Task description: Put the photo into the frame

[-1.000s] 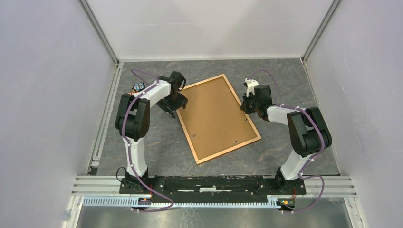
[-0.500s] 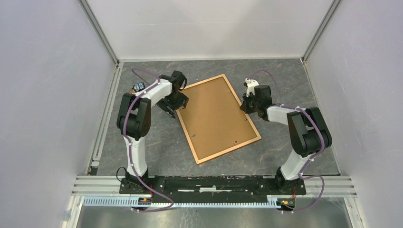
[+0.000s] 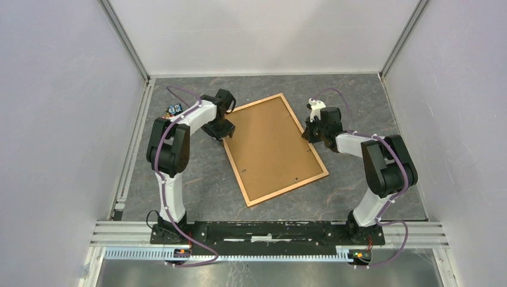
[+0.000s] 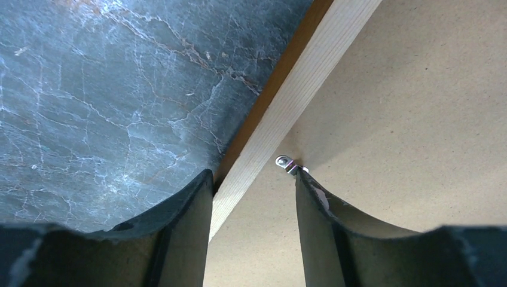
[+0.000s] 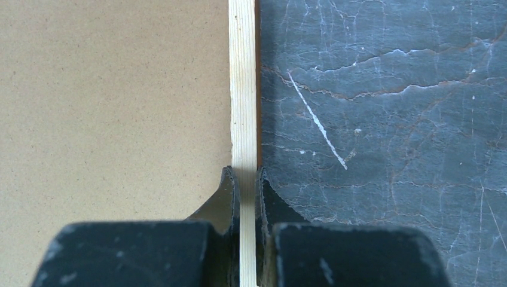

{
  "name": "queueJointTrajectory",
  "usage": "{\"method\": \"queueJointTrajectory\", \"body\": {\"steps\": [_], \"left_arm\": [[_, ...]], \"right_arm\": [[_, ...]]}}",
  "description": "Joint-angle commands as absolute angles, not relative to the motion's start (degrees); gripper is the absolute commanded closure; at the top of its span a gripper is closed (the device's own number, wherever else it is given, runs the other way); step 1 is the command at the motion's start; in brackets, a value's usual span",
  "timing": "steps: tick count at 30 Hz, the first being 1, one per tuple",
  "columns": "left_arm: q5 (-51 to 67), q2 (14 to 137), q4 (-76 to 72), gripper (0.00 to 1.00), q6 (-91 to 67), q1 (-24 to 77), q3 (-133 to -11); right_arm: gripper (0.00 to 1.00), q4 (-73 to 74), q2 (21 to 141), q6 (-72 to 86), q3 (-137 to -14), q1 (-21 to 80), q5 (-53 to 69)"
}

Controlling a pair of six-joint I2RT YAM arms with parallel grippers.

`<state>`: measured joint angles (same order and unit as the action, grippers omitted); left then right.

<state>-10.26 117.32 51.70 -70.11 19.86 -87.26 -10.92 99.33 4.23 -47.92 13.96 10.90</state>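
We have the frame (image 3: 275, 149) lying back-side up mid-desk (image 3: 359, 95), turned at an angle, all four edges well apart from the side walls (image 3: 60, 119).

The left tool (image 3: 220, 131) sits at the left long edge near the far corner. The right tool (image 3: 309, 133) is on the opposite long edge.

From the top view we can't read either tool's jaws; the wrist views settle it:
- Left wrist view: tool released, jaws spread astride the wooden rail, one finger (image 4: 185, 233) over the desk, the other over the brown backboard. A small metal tab (image 4: 287, 163) lies between them, just beside the inner finger.
- Right wrist view: tool clenched on the thin rail, pads on both sides.

A pale scratch (image 5: 317, 122) marks the desk just outside that rail.
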Motion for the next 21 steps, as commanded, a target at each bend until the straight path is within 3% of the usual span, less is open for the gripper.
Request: {"method": "queueJointTrajectory", "body": {"steps": [1,8,14,21], "left_arm": [[-15.33,119.00,56.54,0.54,-67.54,19.68,-86.02],[-17.50,119.26,55.80,0.83,-61.28,19.64,-86.14],[-18.22,117.01,51.06,0.96,-50.33,19.67,-84.07],[-16.21,110.37,41.68,0.98,-36.02,19.68,-76.47]], "right_arm": [[1.00,-10.77,99.74,5.45,-47.29,13.84,12.66],[1.00,-10.86,99.89,5.45,-47.37,13.83,12.90],[1.00,-10.90,99.91,5.44,-47.37,13.79,13.01],[1.00,-10.85,99.93,5.47,-47.40,13.73,13.16]]}}
